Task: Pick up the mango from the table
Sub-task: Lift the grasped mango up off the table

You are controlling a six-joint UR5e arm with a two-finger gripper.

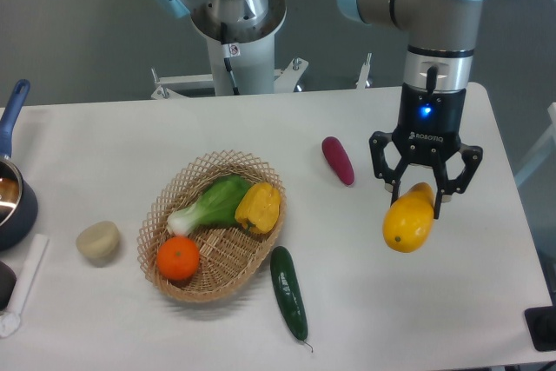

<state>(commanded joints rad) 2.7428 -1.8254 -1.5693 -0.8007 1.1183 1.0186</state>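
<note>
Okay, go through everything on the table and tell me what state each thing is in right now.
Two-finger gripper: fingers shut on the mango.
Smooth yellow-orange mango: gripped at its upper end, hanging below the fingers.
Woven wicker basket: upright, holding three items.
Round orange: in the basket.
Lobed yellow bell pepper: in the basket.
Green leafy vegetable: in the basket.
Purple vegetable: lying on the white table.
Dark green cucumber: lying beside the basket.

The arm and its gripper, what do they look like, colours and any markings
The arm is grey metal tubing with light blue joint caps. Below a silver wrist ring sits a black body with a lit blue light and small white lettering. The gripper is black, with two linked metal fingers. A black cable runs down the silver base column.
</note>
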